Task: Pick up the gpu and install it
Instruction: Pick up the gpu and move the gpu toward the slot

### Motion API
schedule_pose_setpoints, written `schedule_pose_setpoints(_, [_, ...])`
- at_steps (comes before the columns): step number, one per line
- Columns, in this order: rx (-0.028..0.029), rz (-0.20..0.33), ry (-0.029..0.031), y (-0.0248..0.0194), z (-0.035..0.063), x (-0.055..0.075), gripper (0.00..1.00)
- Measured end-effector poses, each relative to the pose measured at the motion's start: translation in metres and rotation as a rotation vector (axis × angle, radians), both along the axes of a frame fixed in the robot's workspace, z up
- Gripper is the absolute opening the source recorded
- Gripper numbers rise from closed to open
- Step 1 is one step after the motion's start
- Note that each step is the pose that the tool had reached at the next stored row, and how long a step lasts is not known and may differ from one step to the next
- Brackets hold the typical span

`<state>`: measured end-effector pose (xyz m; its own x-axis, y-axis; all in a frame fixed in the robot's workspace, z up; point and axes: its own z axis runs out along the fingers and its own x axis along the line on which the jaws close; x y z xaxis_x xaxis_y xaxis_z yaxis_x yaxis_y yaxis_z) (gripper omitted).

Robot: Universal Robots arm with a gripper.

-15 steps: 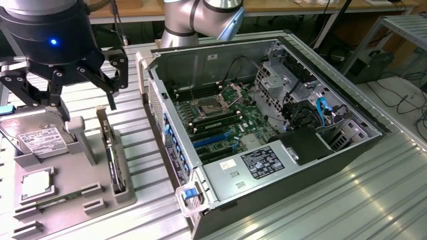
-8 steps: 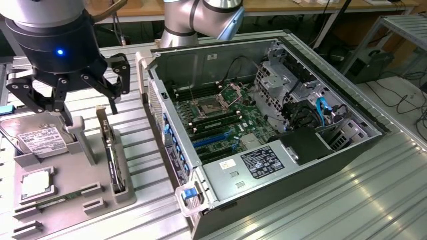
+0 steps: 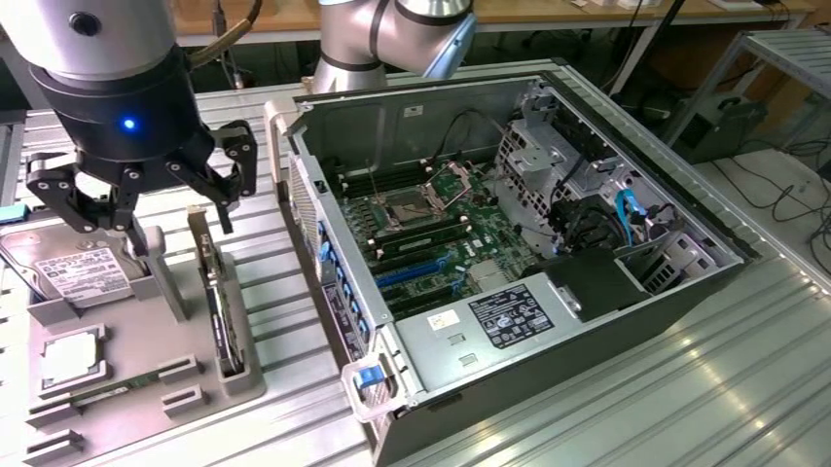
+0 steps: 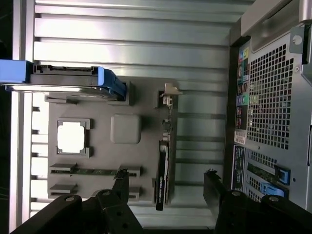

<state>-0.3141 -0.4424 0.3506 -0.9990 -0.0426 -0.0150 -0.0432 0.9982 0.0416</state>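
The gpu (image 3: 213, 297) stands on its long edge in a narrow slot of a grey holder (image 3: 130, 336), which lies on the ribbed metal counter (image 3: 727, 389). It sits at the side of the holder nearest the open computer case (image 3: 389, 126). The pincer (image 3: 179, 236) hangs above the holder with its jaws spread wide and nothing between them. In the exterior view one fingertip is close to the card's upper end and the other is over the middle of the holder, and neither touches the card.

In the wrist view the gpu (image 4: 163, 168) appears edge-on as a thin dark strip, with its pale bracket at one end. The pincer (image 4: 166, 176) straddles it, one dark finger (image 4: 122, 183) on each side and clear of it, so the card lines up with the gap between them.

This view also looks straight down on the holder (image 4: 100, 112), showing the square silver processor chip (image 4: 72, 136) in its frame, a memory stick (image 4: 95, 171) standing on its long edge in a slot, and a hard drive (image 4: 68, 80) with blue rails on edge at the far end. The perforated back panel of the case (image 4: 273, 97) is just beside the holder.

The exterior view shows the case interior instead, with the motherboard (image 3: 442, 233), the empty processor socket (image 3: 393, 206) and blue cables (image 3: 628, 216). The hard drive's (image 3: 65, 272) flat labelled face also shows there, at the exterior view's left.
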Motion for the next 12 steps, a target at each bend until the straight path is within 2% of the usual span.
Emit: schedule_pose_setpoints(12, [-0.0007,0.000,0.0024,0.0000,-0.0209,0.000,0.72])
